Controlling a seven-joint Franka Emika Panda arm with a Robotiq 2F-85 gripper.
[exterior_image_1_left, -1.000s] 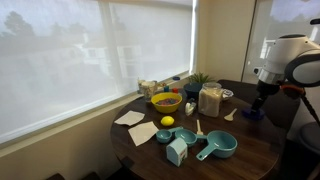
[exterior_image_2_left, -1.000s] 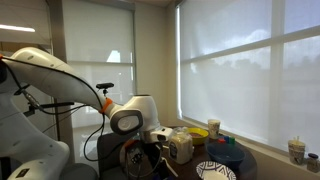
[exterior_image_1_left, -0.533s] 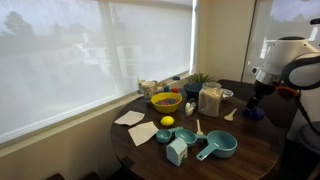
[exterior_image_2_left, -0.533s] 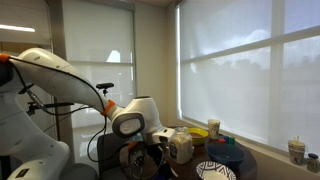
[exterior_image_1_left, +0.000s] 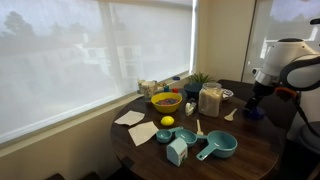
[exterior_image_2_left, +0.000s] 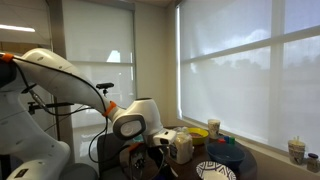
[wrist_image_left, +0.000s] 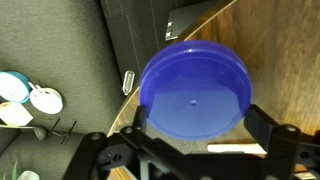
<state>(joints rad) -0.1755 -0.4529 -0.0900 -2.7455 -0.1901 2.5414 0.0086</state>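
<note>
A round blue bowl-like thing (wrist_image_left: 193, 88) stands at the edge of the wooden table (wrist_image_left: 285, 60) and fills the middle of the wrist view. My gripper (wrist_image_left: 197, 130) hangs over it, open, with one dark finger (wrist_image_left: 132, 138) on each side of the blue rim and apart from it. Nothing is held. In an exterior view the gripper (exterior_image_1_left: 259, 98) hovers at the far side of the round table, just above the dark blue thing (exterior_image_1_left: 251, 114). In an exterior view the wrist (exterior_image_2_left: 135, 124) leans low over the table's near edge.
On the table stand a yellow bowl (exterior_image_1_left: 165, 101), a lemon (exterior_image_1_left: 167, 121), teal measuring cups (exterior_image_1_left: 215, 147), a clear container (exterior_image_1_left: 210, 100), a small plant (exterior_image_1_left: 200, 79) and paper napkins (exterior_image_1_left: 131, 118). A patterned plate (exterior_image_2_left: 213, 171) lies near the front. Window blinds run along one side.
The arm has shifted only slightly near the blue thing. The jaws stay open and nothing on the table has moved.
</note>
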